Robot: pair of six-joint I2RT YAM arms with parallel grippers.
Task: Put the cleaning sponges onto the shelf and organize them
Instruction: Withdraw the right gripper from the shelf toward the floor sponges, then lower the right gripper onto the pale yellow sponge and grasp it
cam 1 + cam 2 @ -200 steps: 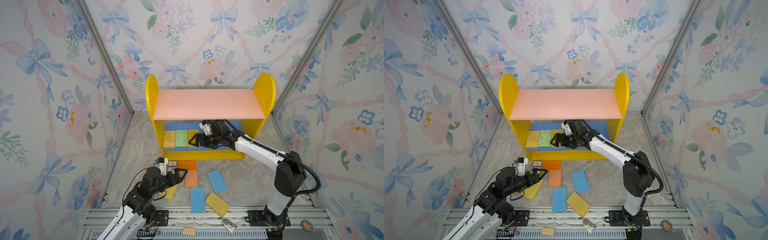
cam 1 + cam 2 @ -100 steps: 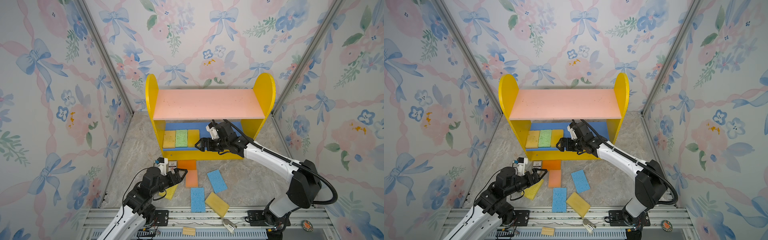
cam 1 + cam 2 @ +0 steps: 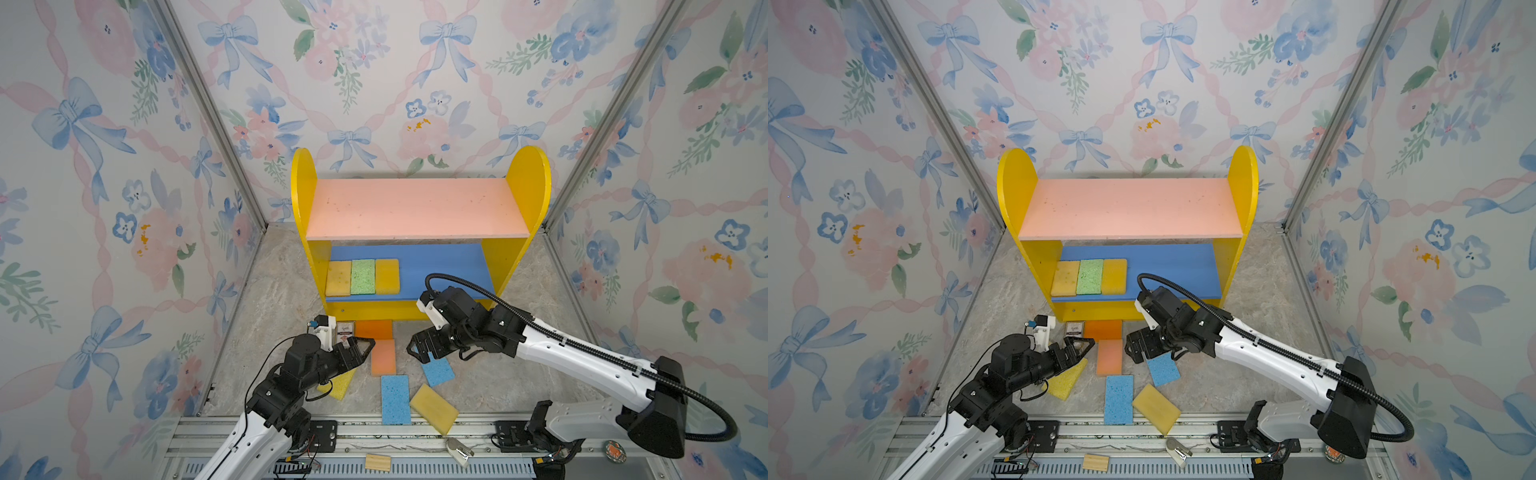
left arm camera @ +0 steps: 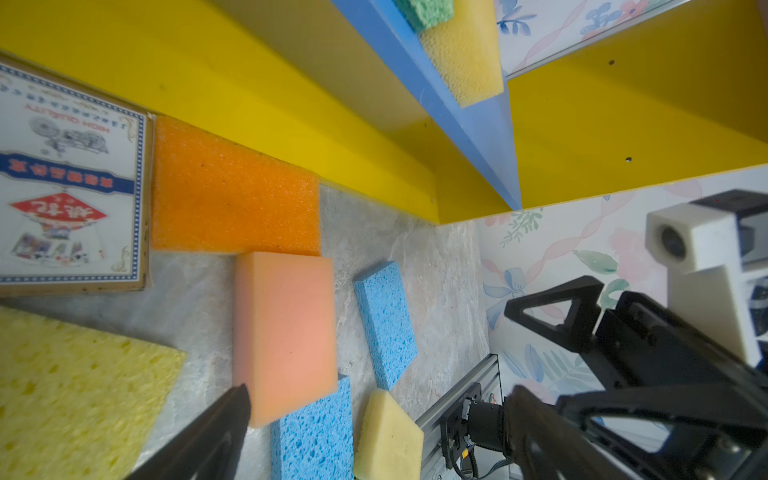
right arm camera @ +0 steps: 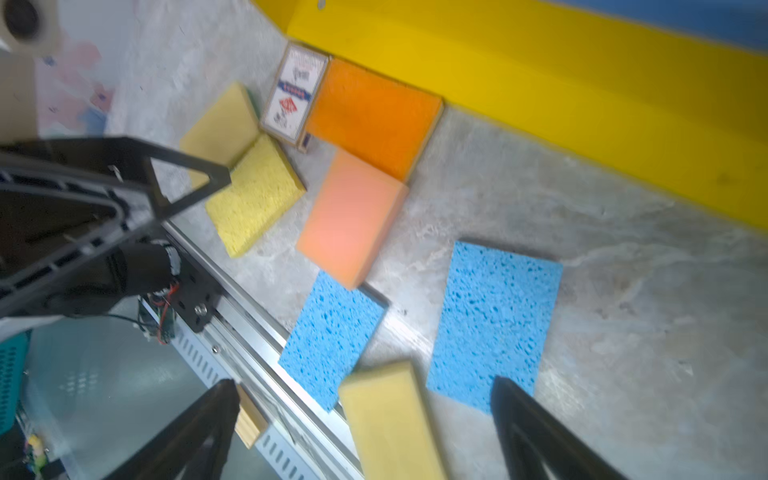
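**Three sponges shelved, seven loose, both grippers open over the pile**

We have a tidy row on the shelf (image 3: 528, 187). A mustard sponge (image 3: 338, 277), a green sponge (image 3: 363, 276) and a golden sponge (image 3: 387, 275) lie flat, side against side, at the left end of the blue lower board (image 3: 444, 266). Packed from the left panel like this, they leave the board's right half free. The pink upper board (image 3: 415, 212) is bare.

The others lie loose on the tabletop (image 3: 498, 374) in front of the shelf:
- An orange sponge (image 3: 374, 329) lies against the shelf's base, beside a printed card box (image 3: 345, 328).
- A peach sponge (image 3: 383, 357) touches the orange one.
- A near blue sponge (image 3: 438, 371) and a far blue sponge (image 3: 395, 399) lie toward the front edge.
- A thick mustard block (image 3: 434, 408) lies at the front edge, partly on the rail.
- A pale yellow sponge (image 3: 338, 384) lies with a tan sponge (image 5: 220, 124) partly under it.

Our right gripper (image 3: 417, 352) hangs empty, jaws apart, well above the far blue sponge, which we judge to be the next pick. Our left gripper (image 3: 365, 351) is also apart and empty. It hovers over the pale yellow sponge, beside the peach one and apart from the right arm.
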